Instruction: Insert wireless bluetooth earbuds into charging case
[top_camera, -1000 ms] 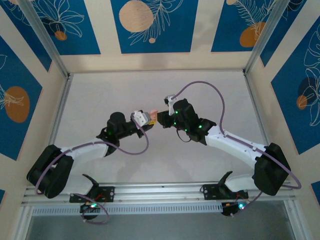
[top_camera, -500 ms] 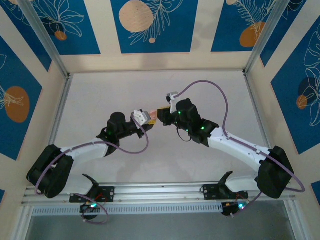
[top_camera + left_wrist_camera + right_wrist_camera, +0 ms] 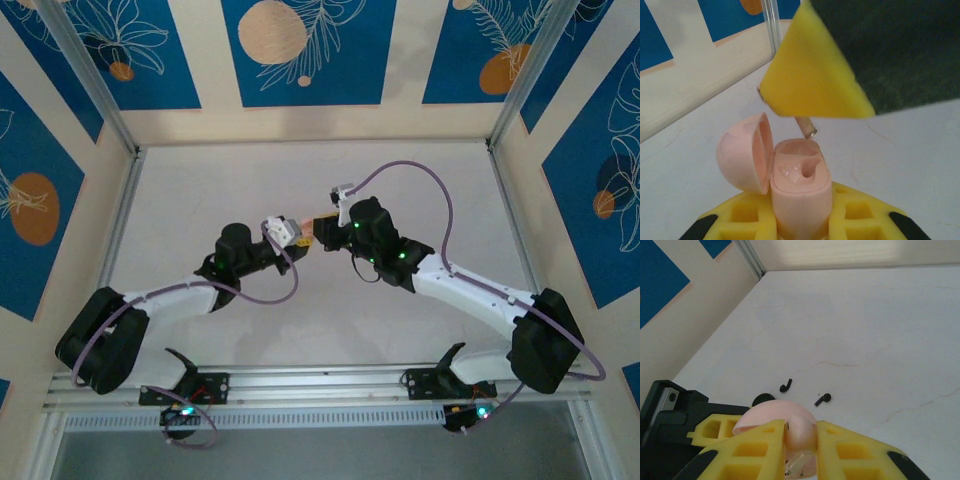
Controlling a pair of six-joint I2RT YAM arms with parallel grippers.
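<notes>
Two black earbuds (image 3: 785, 386) lie near each other on the white table (image 3: 880, 330), apart from the pink charging case (image 3: 801, 185). Left gripper (image 3: 801, 220) pinches the case upright with its lid (image 3: 742, 152) open; right gripper (image 3: 801, 440) pinches a pink stemmed piece (image 3: 807, 127) just above the case's wells.

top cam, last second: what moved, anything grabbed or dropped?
The right gripper edged toward the table's far side and slightly left, most of it early, and now sits over the open charging case. Nothing was grabbed or released. Unchanged: left gripper clamped on the case, right one pinching its pink stemmed piece.
</notes>
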